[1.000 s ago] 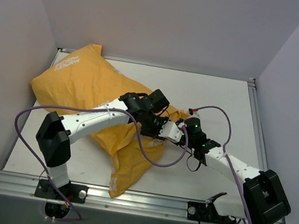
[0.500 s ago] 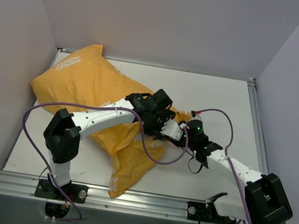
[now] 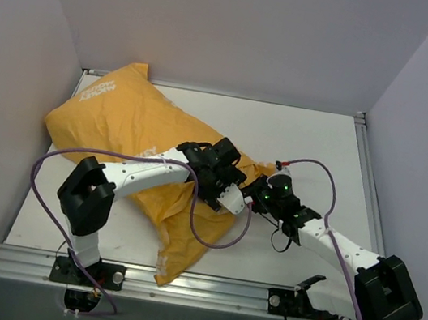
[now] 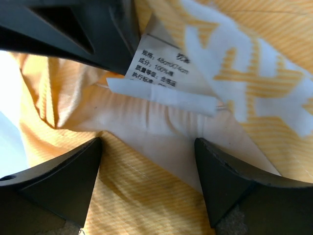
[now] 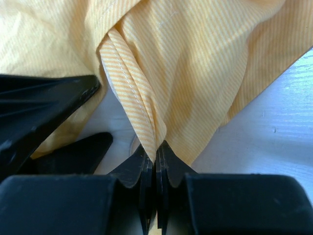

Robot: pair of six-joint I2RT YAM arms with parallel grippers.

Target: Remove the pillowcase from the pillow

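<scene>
Opened wide since a second ago, my left gripper [image 4: 148, 147] should bite deeper past the care label [image 4: 164, 66] while my right gripper [image 5: 155, 149] keeps the pillowcase [image 5: 195, 68] fold pinched taut.

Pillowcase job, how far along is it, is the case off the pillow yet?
Little looks done: the pillowcase bulges full at the far left, and no white pillow shows. In hand: the right gripper is shut on a fold of its loose end, and the left gripper stands open over fabric by the care label. Left: pulling the case off the pillow entirely.
</scene>
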